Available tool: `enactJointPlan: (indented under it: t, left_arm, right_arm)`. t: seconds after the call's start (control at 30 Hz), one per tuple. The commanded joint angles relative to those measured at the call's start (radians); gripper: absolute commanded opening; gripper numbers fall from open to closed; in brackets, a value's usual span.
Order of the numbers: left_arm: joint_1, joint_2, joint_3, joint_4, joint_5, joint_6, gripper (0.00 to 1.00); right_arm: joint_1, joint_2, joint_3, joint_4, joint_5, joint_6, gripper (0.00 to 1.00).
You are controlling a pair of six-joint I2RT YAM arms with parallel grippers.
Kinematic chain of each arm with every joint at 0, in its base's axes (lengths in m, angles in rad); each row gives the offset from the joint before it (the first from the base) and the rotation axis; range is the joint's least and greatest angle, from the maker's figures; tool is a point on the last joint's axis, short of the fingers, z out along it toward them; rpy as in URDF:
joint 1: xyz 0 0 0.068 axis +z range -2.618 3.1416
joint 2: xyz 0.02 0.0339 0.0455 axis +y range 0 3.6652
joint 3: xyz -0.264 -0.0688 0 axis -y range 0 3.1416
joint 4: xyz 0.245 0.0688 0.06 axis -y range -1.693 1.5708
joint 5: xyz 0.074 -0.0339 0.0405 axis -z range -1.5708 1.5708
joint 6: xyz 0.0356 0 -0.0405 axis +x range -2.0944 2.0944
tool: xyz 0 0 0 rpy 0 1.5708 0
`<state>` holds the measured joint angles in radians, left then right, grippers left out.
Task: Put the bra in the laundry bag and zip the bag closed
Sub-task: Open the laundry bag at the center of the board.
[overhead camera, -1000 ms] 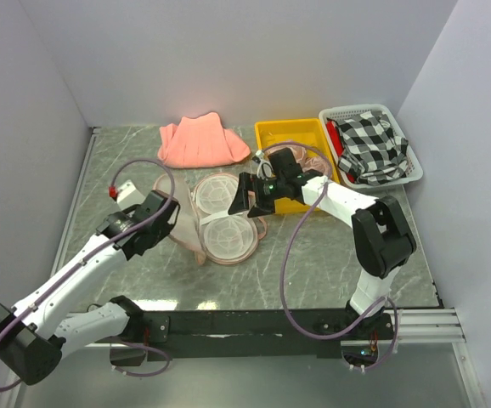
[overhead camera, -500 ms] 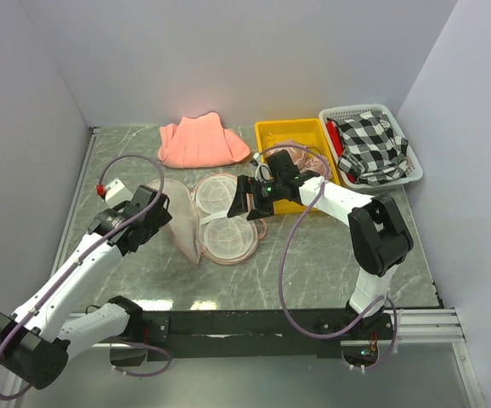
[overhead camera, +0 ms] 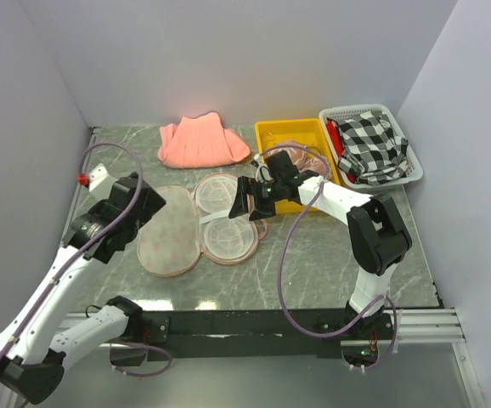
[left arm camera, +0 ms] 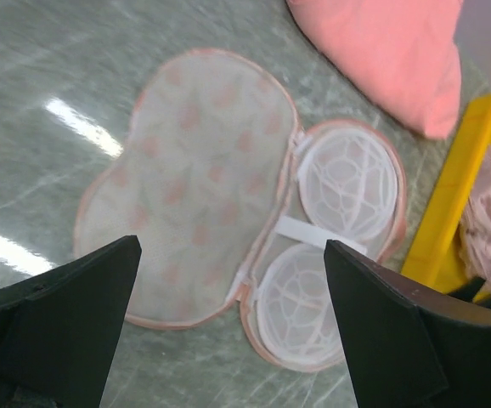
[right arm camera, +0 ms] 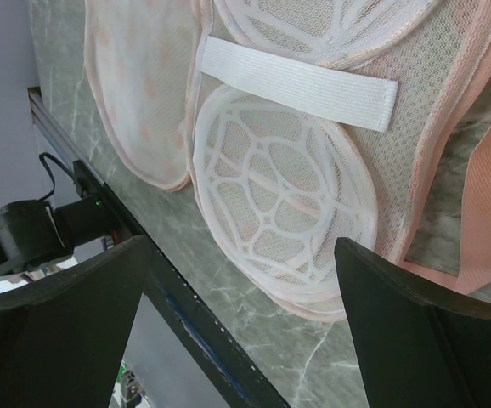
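One laundry bag (left arm camera: 196, 183) just beside left pincer (left arm camera: 230, 246)

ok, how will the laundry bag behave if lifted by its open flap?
On the laundry bag, the printed flap lies thin and flat, so probably floppy. The white lattice domes hold a rounded shape, likely stiff, and may swing from the seam. Mesh suggests light.

1. My top camera looks down from high behind the near edge, over the whole table (overhead camera: 330, 255).
2. Left wrist looks down on the laundry bag (left arm camera: 203, 178), fairly near.
3. Right wrist is closer; all three share that bag.
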<state>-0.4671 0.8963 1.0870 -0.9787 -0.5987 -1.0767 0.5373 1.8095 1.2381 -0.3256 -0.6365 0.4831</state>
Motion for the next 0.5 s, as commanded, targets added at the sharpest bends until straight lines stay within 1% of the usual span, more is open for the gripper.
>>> enactJointPlan:
  t: [0.0, 0.1, 0.13, 0.23, 0.3, 0.47]
  left_arm:
    - [0.002, 0.056, -0.117, 0.274, 0.198, 0.102, 0.97]
    - [0.002, 0.130, -0.171, 0.388, 0.289, 0.127, 0.97]
    - [0.002, 0.172, -0.182, 0.444, 0.295, 0.132, 0.97]
    - [0.002, 0.251, -0.190, 0.509, 0.287, 0.142, 0.97]
    - [0.004, 0.274, -0.196, 0.538, 0.284, 0.155, 0.97]
    - [0.005, 0.343, -0.205, 0.569, 0.238, 0.153, 0.97]
  right_arm:
    - [0.007, 0.016, 0.047, 0.002, -0.002, -0.018, 0.97]
    - [0.006, 0.031, 0.054, 0.011, -0.011, -0.024, 0.97]
    - [0.006, 0.039, 0.054, 0.014, -0.012, -0.023, 0.97]
    - [0.006, 0.062, 0.064, 0.008, 0.001, -0.035, 0.97]
    - [0.007, 0.068, 0.064, -0.003, 0.033, -0.046, 0.98]
    - [0.007, 0.067, 0.048, -0.036, 0.075, -0.072, 0.98]
